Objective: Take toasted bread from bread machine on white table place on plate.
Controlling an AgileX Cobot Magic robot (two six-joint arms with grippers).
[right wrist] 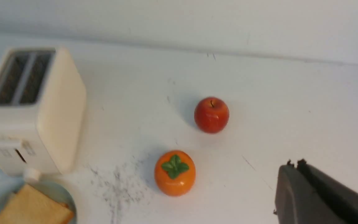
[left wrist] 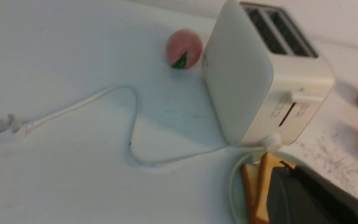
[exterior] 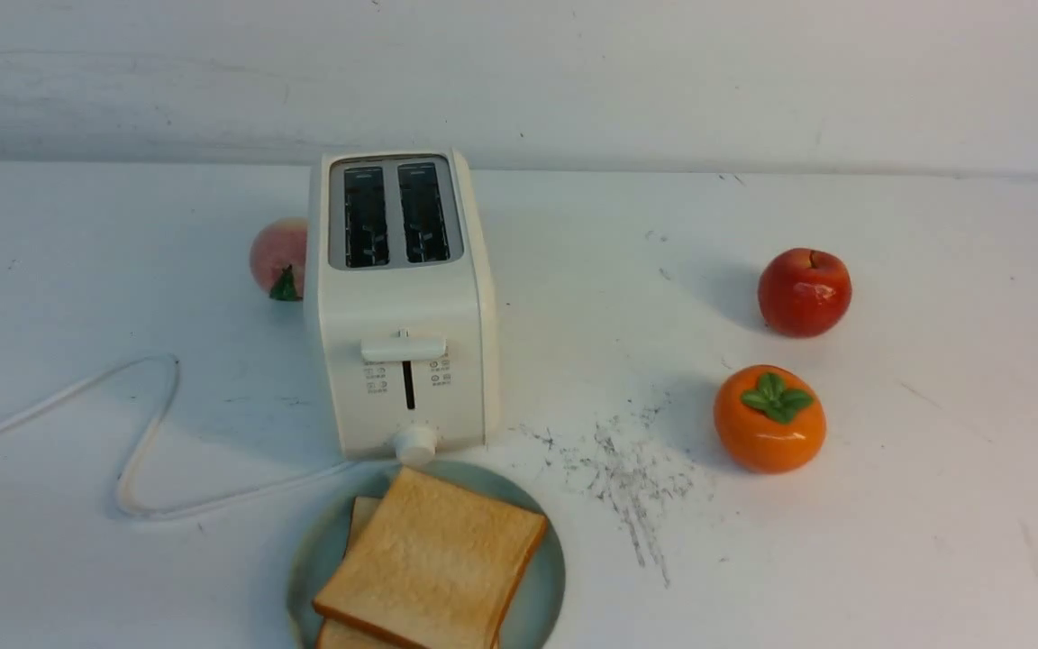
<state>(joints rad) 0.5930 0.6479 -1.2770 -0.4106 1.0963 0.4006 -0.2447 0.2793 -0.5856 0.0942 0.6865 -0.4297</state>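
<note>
Two slices of toasted bread lie overlapping on the plate [exterior: 544, 577] at the front of the white table [exterior: 843, 559]; the top slice [exterior: 433, 559] covers most of the lower slice [exterior: 362, 516]. Just behind the plate stands the bread machine [exterior: 402, 297], both slots empty and its lever up. Neither gripper appears in the front view. In the left wrist view my left gripper [left wrist: 288, 167] is shut with nothing in it, hanging in front of the toasted bread [left wrist: 263, 186] and the plate [left wrist: 235, 193]. My right gripper [right wrist: 294, 163] is shut and empty over bare table, right of the fruit.
A peach [exterior: 277, 257] sits behind the bread machine's left side. Its white cord [exterior: 145, 433] loops across the table on the left. A red apple [exterior: 805, 292] and an orange persimmon [exterior: 769, 418] stand to the right. A white wall closes the back.
</note>
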